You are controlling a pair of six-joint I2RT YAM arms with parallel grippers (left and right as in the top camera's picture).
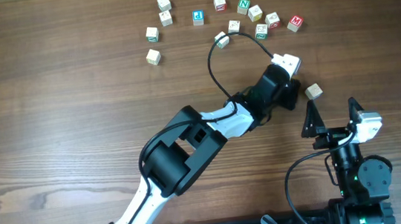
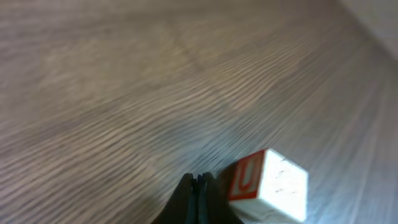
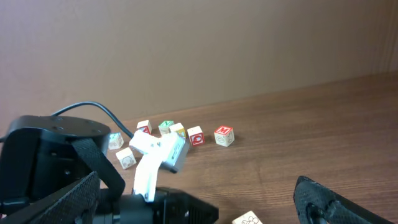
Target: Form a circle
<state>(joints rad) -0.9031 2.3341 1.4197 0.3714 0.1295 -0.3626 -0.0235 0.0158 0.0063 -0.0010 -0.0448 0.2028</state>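
Observation:
Several pale alphabet cubes lie in a loose arc at the far side of the table, from a cube at the left to a red-lettered one at the right. One cube lies apart, nearer the front. My left gripper is shut and empty just left of that cube. In the left wrist view the shut fingertips rest low beside the cube's red U face. My right gripper stands open below the lone cube, holding nothing.
The left arm crosses the table diagonally, its cable looping toward the arc. In the right wrist view the left arm's wrist fills the left side, with the lone cube at the bottom edge.

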